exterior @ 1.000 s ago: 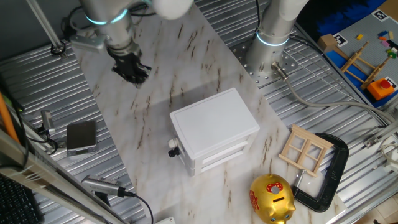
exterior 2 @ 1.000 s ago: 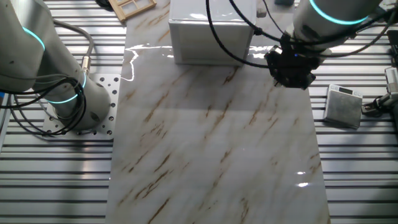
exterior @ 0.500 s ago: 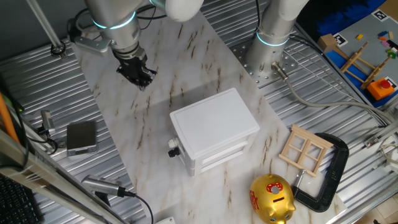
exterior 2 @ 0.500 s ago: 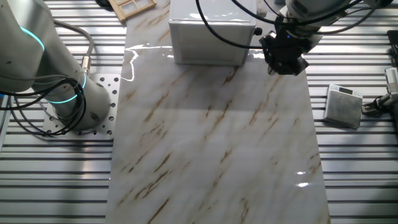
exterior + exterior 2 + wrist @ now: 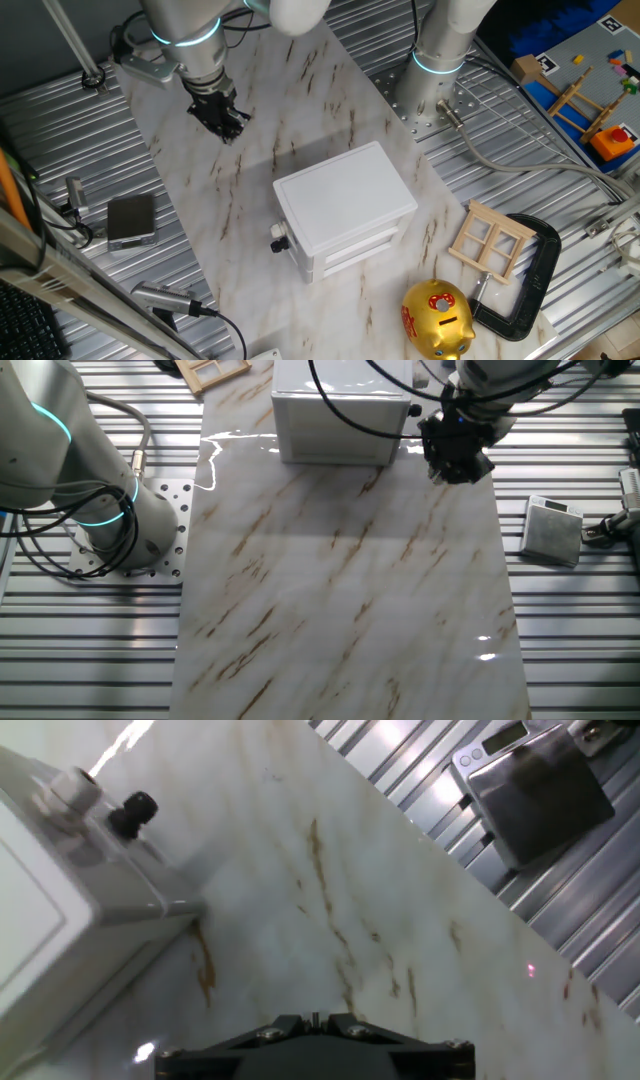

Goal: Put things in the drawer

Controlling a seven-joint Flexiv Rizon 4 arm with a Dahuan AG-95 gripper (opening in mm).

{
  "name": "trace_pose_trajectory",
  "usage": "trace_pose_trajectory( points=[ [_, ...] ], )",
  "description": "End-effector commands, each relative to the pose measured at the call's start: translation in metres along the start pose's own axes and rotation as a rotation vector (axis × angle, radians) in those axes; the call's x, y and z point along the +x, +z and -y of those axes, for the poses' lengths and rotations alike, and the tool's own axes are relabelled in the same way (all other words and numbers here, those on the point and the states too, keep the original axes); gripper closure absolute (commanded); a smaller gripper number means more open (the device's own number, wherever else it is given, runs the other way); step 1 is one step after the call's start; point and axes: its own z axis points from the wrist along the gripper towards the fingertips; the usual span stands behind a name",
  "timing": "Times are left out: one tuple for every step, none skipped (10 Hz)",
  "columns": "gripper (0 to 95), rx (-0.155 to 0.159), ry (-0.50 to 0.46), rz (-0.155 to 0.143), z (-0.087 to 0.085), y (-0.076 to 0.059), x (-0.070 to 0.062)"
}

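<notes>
Gripper (image 5: pixel 222 122) hanging over the marble slab (image 5: pixel 340 600), fingers pointed down, up off the surface. Can't tell if the jaws are apart or together — just a dark lump in both fixed views, and the hand view only catches the black underside of the hand at the bottom edge (image 5: pixel 312 1045), no fingertips.

Cabinet (image 5: pixel 345 205) sitting near the gripper on the same slab, not touching it. In the other fixed view, gripper (image 5: pixel 456 448) just beside the cabinet's corner (image 5: pixel 340 420). In the hand view, cabinet (image 5: pixel 70 910) off to the left, with a white knob (image 5: pixel 72 788) and a black knob (image 5: pixel 133 813) poking out of its side. Drawer (image 5: pixel 360 237) closed, flush with the front, on the cabinet face turned away from the gripper. Small coloured blocks spotted on the grey board, well off the slab.

Small scale (image 5: pixel 535 785) on the ribbed metal on the gripper's other side, well apart from the cabinet. Beyond the cabinet from the gripper: wooden window frame (image 5: pixel 492 240), black clamp (image 5: pixel 535 275), gold piggy bank (image 5: pixel 437 318).
</notes>
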Motion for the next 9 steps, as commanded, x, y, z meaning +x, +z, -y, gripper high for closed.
trace_pose_trajectory(
  points=[
    [95.0,-0.003,-0.039,-0.013,0.023,0.004,0.005],
    [95.0,0.002,-0.070,-0.019,0.037,0.008,0.008],
    [95.0,-0.001,-0.081,-0.018,0.048,0.011,0.011],
    [95.0,-0.002,-0.089,-0.019,0.060,0.013,0.019],
    [95.0,-0.002,-0.087,-0.019,0.062,0.015,0.023],
    [95.0,-0.005,-0.076,-0.016,0.068,0.021,0.032],
    [95.0,-0.003,-0.089,-0.017,0.069,0.025,0.034],
    [95.0,-0.002,-0.097,-0.016,0.070,0.028,0.035],
    [95.0,-0.003,-0.110,-0.016,0.070,0.030,0.035]
  ],
)
